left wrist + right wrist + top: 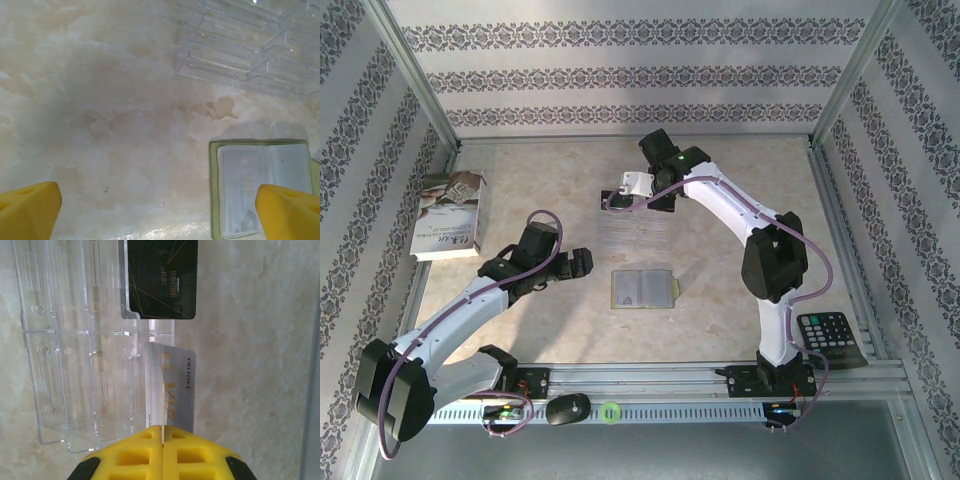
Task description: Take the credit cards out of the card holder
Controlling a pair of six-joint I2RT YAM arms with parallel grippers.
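The card holder [642,288] lies open on the table, its yellow-green rim [215,190] showing around a pale card [245,190] in a pocket. My left gripper [582,262] hovers just left of it, open and holding nothing [159,212]. My right gripper [638,195] is over the clear plastic rack [635,228]. In the right wrist view the right gripper [162,432] is shut on a thin card seen edge-on. Below it a silvery credit card [177,390] lies at the rack's edge. A black credit card [162,280] sits in a rack slot.
A white-grey book [450,215] lies at the far left. A black calculator [830,338] sits at the right near the rail. A dark oval object [567,408] and a green ring [610,411] rest on the front rail. Metal frame posts bound the table.
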